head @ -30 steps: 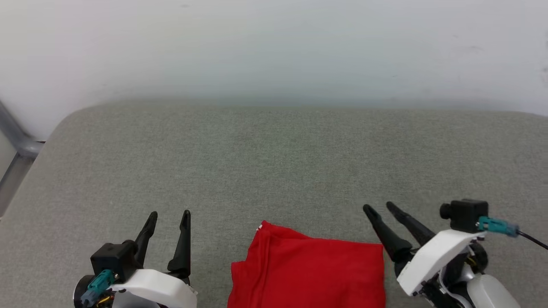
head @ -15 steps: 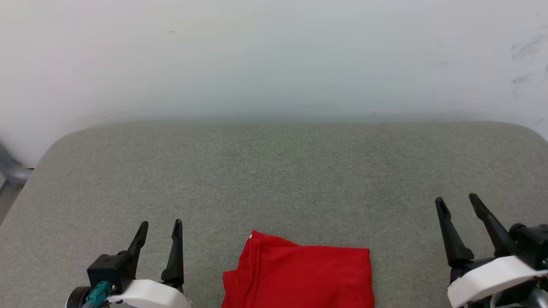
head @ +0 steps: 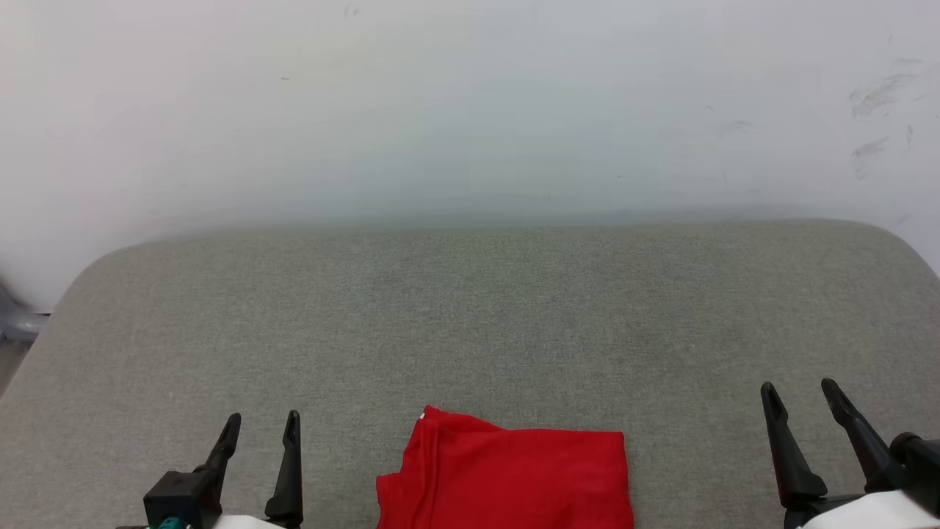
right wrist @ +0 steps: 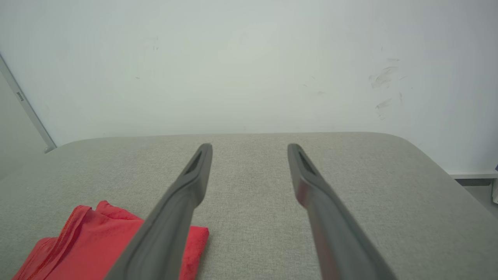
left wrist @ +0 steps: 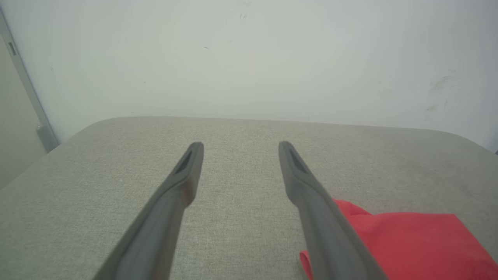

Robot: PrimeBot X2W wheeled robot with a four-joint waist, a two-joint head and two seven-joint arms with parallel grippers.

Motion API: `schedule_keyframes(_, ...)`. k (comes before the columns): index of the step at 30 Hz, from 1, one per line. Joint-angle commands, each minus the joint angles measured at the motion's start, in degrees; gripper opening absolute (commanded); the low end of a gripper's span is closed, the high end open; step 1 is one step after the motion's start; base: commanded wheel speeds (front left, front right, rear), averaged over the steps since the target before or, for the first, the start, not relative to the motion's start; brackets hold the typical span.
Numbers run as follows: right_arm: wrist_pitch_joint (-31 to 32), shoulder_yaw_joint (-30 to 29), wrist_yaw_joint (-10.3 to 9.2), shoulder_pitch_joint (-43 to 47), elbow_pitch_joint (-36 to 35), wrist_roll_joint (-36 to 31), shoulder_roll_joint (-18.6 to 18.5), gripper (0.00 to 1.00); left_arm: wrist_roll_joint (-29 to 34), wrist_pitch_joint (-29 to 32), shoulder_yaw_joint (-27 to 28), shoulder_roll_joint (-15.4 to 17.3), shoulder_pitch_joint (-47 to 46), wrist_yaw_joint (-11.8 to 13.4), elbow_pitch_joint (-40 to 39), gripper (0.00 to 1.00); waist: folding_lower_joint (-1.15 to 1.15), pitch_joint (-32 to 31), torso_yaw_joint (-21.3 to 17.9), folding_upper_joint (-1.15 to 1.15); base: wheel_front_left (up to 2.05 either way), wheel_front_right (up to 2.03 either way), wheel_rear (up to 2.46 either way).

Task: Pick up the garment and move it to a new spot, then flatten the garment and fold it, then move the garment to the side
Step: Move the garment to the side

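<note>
The garment (head: 507,481) lies folded into a compact red rectangle at the near middle of the grey padded surface (head: 470,316); its lower part runs off the bottom of the head view. My left gripper (head: 261,427) stands open to the left of it, touching nothing. Well off to the garment's right, my right gripper (head: 800,393) is open too, with empty fingers. In the left wrist view the red garment (left wrist: 408,245) shows beside the right finger of the open left gripper (left wrist: 237,147). The right wrist view has the garment (right wrist: 89,245) at lower left of the open right gripper (right wrist: 249,149).
A pale wall (head: 470,110) rises right behind the padded surface's far edge. A grey metal frame (head: 15,323) shows past the left edge. The surface's right corner (right wrist: 420,147) rounds off, with floor beyond it.
The head view has tilted upward, showing more wall. My right gripper has swung away from the garment's right edge out to the right. The garment lies as before.
</note>
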Motion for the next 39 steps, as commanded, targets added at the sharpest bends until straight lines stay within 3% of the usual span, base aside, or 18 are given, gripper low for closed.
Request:
schedule_keyframes(1,0.2,0.0,-0.05,0.8,-0.5,0.1,0.2,1.0,0.3,-0.4,0.1,0.1,0.7,0.2,-0.3,1.0,0.0,0.0,0.0,0.0,0.0,0.0,0.0)
schedule_keyframes(14,2.2,-1.6,-0.05,0.5,-0.1,2.0,0.9,1.0,0.9,-0.4,0.4,-0.3,-0.7,-0.4,-0.5,1.0,0.0,1.0,0.9,0.0,0.0,0.0,0.0)
schedule_keyframes(19,6.7,-3.3,-0.04,1.7,4.2,8.6,0.7,1.0,1.4,-0.4,0.4,-0.7,-2.2,-0.8,-0.8,1.0,0.0,2.2,2.4,0.0,0.0,0.0,0.0)
schedule_keyframes(24,12.5,-4.3,-0.04,2.5,10.3,17.5,-1.8,1.0,2.2,-0.4,0.2,-1.8,-4.4,-1.5,-1.2,1.0,0.0,4.1,5.4,0.0,0.0,0.0,0.0)
schedule_keyframes(31,22.5,1.9,-0.04,0.3,18.0,27.9,-5.3,1.0,3.3,-0.3,0.7,-3.6,-6.4,-2.7,-1.1,1.0,0.0,6.8,9.0,0.0,0.0,0.0,0.0)
schedule_keyframes(39,23.6,8.3,-0.04,-5.7,24.5,34.8,-7.6,1.0,4.5,-0.3,1.5,-6.4,-8.8,-4.6,-0.3,1.0,0.0,11.3,12.4,0.0,0.0,0.0,0.0)
